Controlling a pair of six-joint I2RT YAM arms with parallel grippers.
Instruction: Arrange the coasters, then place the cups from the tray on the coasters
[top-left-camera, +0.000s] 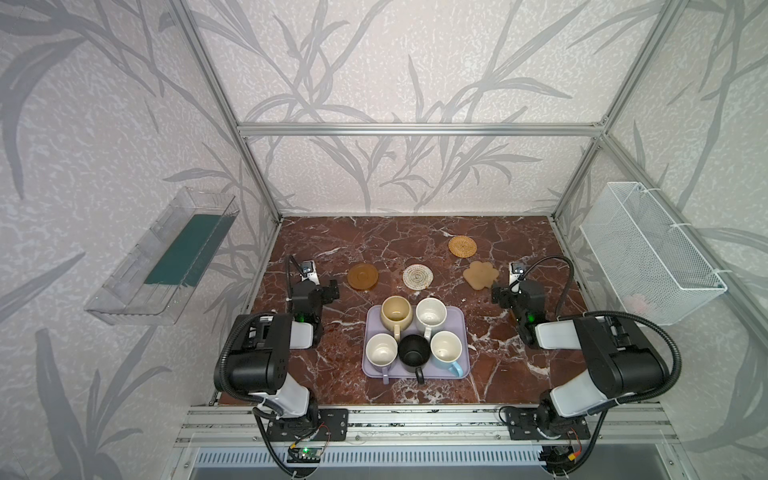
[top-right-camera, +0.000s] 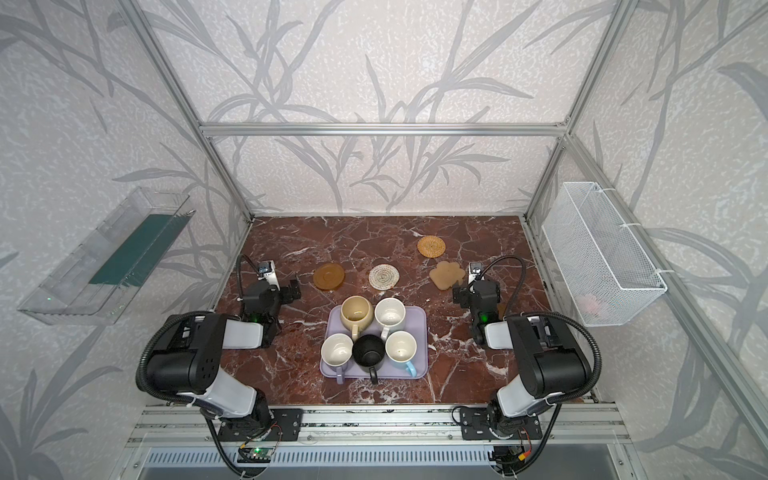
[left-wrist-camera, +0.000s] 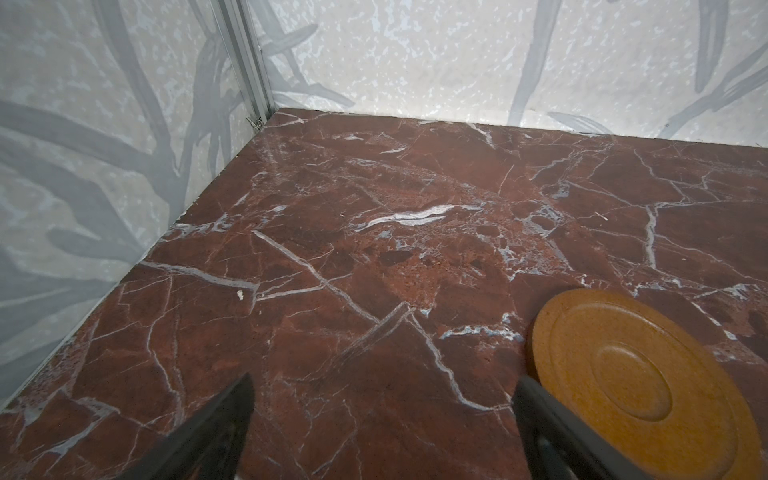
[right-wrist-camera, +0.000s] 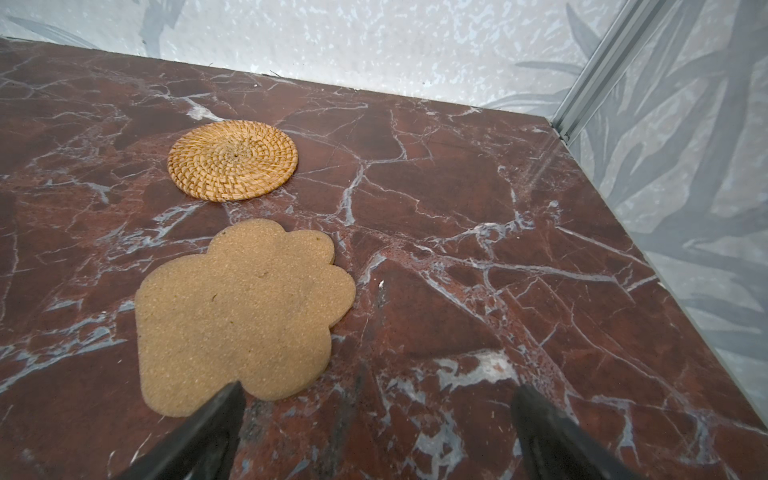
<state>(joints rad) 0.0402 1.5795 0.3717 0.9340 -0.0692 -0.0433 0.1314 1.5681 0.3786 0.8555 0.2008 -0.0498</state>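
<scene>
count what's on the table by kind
cups: 5 (beige cup, white cup, lilac cup, black cup, light blue cup)
coasters: 4 in clear view (amber coaster, spiral coaster, rattan coaster, paw coaster)
tray: 1
total: 10

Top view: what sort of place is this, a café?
Likely a robot test booth, not a café: a silver aluminium frame boxes in the red marble-patterned tabletop, and two black-and-white robot arms are bolted to its front rail.

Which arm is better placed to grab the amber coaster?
Left. The left gripper is open with the amber coaster just beside it; the right gripper, also open, is over by the paw coaster.
</scene>
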